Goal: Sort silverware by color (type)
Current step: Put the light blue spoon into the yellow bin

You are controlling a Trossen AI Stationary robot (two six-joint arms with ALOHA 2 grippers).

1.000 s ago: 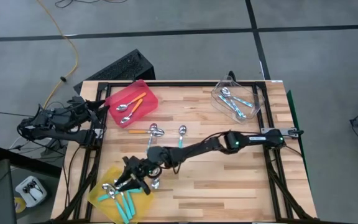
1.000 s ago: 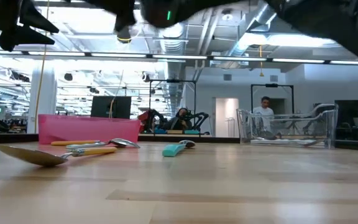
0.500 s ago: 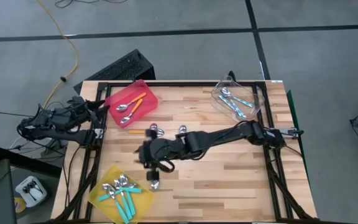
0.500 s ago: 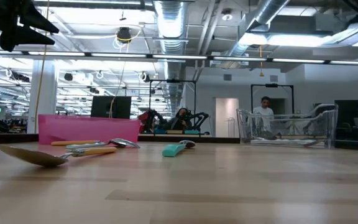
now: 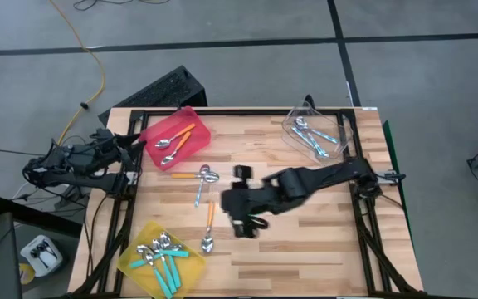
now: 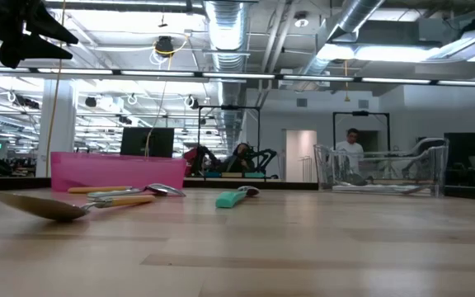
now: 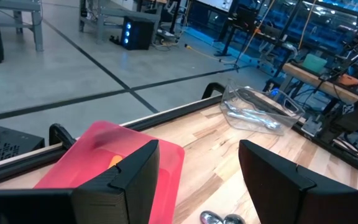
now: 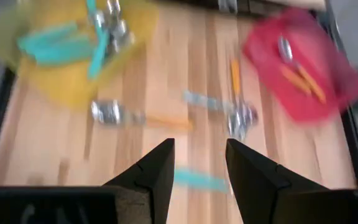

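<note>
**Right arm pulled back from yellow bin**

Since the earlier frame the right hand (image 5: 241, 218) had withdrawn from the yellow bin (image 5: 131, 264) to mid-bench, fingers apart, holding nothing. Left hand (image 7: 197, 171) waited spread at the bench's (image 5: 305, 249) left edge by the red bin (image 5: 196, 124). Loose spoons remained: orange-handled spoon (image 5: 208, 228), light-blue spoon (image 5: 199, 187). Judged light, stiff, slippery at the bowl; best pinched mid-handle.
</note>
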